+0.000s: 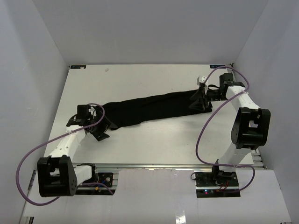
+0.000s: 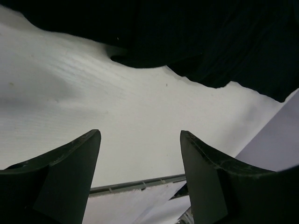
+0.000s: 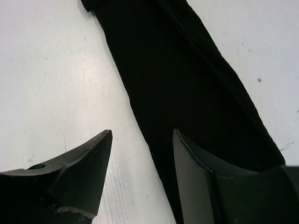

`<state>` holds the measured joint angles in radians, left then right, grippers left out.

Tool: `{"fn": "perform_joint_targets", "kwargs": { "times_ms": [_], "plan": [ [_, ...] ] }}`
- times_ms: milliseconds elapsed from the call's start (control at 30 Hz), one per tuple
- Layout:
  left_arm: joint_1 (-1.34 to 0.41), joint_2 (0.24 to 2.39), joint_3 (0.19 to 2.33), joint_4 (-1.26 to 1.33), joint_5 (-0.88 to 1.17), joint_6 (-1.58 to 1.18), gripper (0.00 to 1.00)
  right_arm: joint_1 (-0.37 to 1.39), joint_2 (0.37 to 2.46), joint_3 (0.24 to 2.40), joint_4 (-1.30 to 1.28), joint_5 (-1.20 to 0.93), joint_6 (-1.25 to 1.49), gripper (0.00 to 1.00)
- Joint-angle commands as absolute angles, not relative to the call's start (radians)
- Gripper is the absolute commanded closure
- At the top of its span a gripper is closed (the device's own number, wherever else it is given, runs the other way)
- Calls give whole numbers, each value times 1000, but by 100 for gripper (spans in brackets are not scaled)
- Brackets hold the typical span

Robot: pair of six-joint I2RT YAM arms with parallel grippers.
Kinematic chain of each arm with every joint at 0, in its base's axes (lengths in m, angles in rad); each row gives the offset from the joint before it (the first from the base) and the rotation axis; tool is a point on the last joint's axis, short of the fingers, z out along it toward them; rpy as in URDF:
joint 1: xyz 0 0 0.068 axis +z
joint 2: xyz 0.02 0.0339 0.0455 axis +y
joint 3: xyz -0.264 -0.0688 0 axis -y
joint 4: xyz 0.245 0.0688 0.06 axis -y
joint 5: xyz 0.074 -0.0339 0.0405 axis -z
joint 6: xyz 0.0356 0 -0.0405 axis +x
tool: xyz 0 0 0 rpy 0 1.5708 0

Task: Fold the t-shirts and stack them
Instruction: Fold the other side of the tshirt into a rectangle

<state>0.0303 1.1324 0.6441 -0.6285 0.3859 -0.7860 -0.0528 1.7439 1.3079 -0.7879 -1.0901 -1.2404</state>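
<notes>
Folding seems partway: the t-shirt (image 1: 149, 109) lies as a narrow band from eight to two o'clock on the table (image 1: 140, 79), left gripper (image 1: 99, 129) and right gripper (image 1: 198, 100) spread apart at its ends, crosswise folds remaining.

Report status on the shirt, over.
Left gripper open, empty, beside left end of shirt. Right gripper open over its right end. Shirt bunched in a long strip on the table. Nothing seen in the way.
</notes>
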Motion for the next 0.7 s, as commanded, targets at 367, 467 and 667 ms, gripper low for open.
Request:
{"fn": "perform_joint_targets", "kwargs": {
  "times_ms": [367, 467, 667],
  "plan": [
    [17, 1327, 634, -318, 304, -655, 35, -55, 1687, 1269, -785, -1123, -1198, 40],
    [17, 1353, 637, -293, 301, -638, 37, -55, 1690, 1269, -784, -1115, -1197, 40],
    [15, 1387, 624, -275, 318, -597, 45, -60, 1701, 1279, -785, -1114, -1190, 41]
  ]
}}
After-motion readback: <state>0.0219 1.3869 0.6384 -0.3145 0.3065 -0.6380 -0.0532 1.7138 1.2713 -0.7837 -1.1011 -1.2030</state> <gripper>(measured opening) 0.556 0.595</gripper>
